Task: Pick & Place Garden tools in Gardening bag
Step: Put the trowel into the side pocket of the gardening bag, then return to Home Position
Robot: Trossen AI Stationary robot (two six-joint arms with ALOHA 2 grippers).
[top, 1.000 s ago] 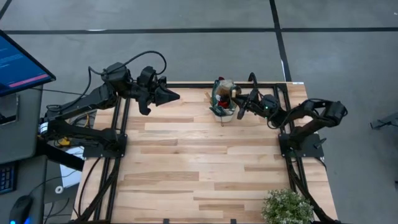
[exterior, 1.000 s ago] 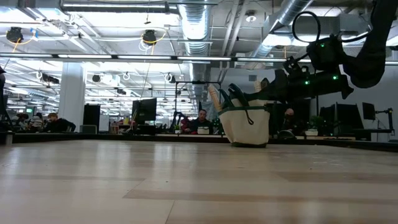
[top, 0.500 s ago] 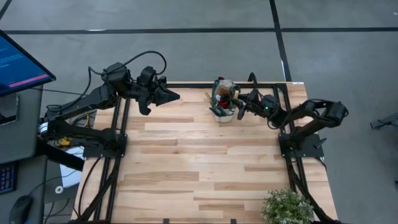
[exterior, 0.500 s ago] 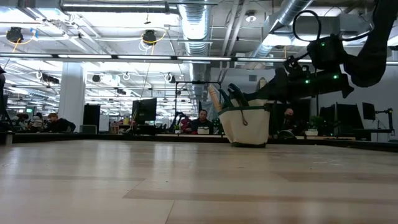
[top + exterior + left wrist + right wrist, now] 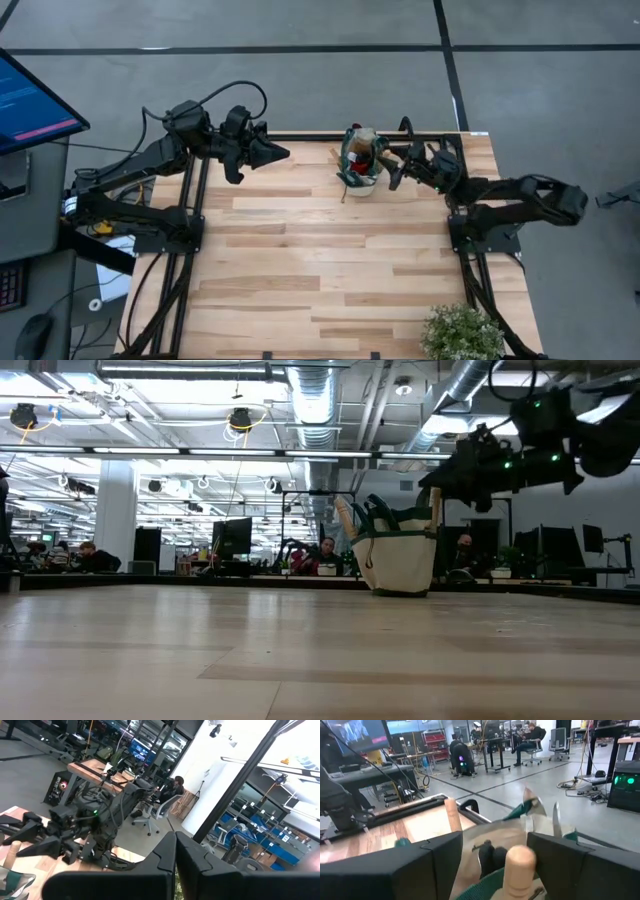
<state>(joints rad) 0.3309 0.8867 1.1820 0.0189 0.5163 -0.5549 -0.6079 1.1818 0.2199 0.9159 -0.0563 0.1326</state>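
High view: right gripper point(image 5: 392, 165) jaws spread beside gardening bag point(image 5: 359, 161); left's pressed together.

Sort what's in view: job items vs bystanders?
Job:
- beige fabric bag with green trim
- wooden-handled tools standing in the bag
- right gripper, fingers open beside the bag

Bystanders:
- leafy green potted plant
- left gripper, waiting shut

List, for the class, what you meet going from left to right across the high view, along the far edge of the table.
Left gripper, shut and waiting over the table's left part → gardening bag with wooden tool handles poking out → right gripper, open, right beside the bag.
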